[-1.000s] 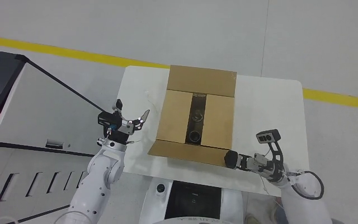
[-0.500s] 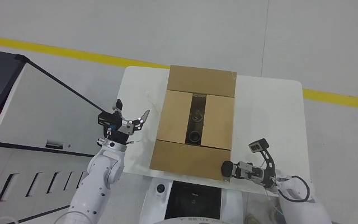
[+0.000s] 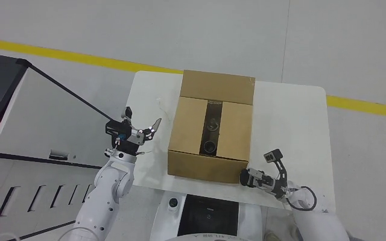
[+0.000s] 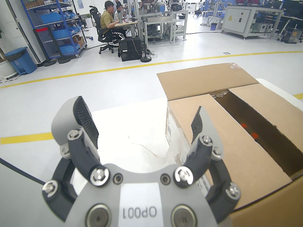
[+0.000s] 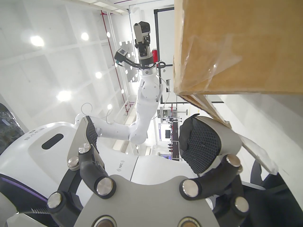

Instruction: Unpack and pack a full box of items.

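Observation:
A cardboard box (image 3: 208, 123) stands in the middle of the white table (image 3: 289, 120). Its far flap (image 3: 217, 85) lies open and flat. The two side flaps are nearly closed, leaving a narrow gap (image 3: 211, 129) where dark round items show. The near flap (image 3: 205, 165) hangs down against the front wall. My right gripper (image 3: 244, 178) is open at the box's near right corner, over the table; in the right wrist view the gripper (image 5: 139, 128) has one finger pad (image 5: 201, 140) beside the flap's edge (image 5: 208, 109). My left gripper (image 3: 143, 119) (image 4: 139, 109) is open and empty, left of the box (image 4: 227, 147).
The table's right side (image 3: 295, 144) and left strip (image 3: 151, 96) are bare. A yellow line (image 3: 72, 58) runs across the floor behind the table. A dark bench (image 3: 9, 78) stands at the far left.
The box's near flap swung down from sticking out flat to hanging against the front wall. My right gripper dropped lower along the box's near right corner. The left arm stayed still.

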